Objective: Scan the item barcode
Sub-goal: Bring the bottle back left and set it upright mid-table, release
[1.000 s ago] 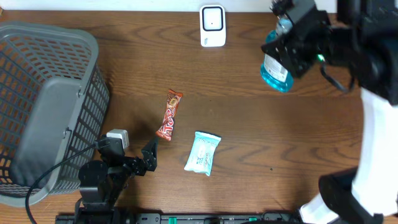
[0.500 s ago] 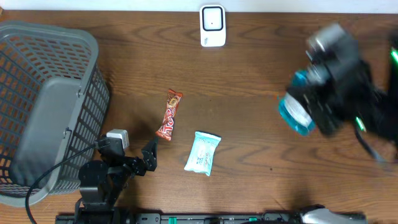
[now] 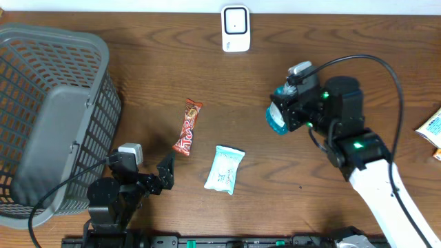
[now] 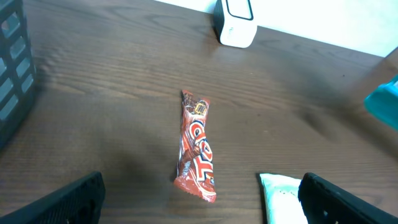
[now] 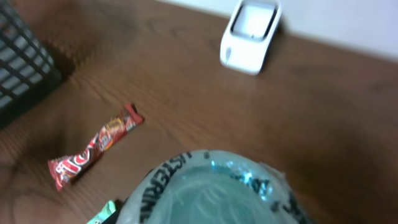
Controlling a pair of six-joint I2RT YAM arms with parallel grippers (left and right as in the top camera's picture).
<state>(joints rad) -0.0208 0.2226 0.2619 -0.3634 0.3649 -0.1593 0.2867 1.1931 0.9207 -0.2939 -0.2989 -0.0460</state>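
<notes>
1. Lower left: the left gripper (image 3: 167, 174) rests idle, jaws spread wide, holding nothing.
2. Top centre: the scanner (image 3: 235, 28) stands with nothing near its face.
3. Right of centre: the right gripper (image 3: 289, 112) is clamped on the blue bottle (image 3: 277, 120). The pickup is done; presenting the barcode is likely what is left.

R arm (image 3: 342, 114) black block, green LED (image 3: 357, 145) behind tool (image 3: 281, 116), white forearm (image 3: 386, 200), black cable loop (image 3: 387, 67), L arm (image 3: 118, 198) black, white cam (image 3: 129, 154)
</notes>
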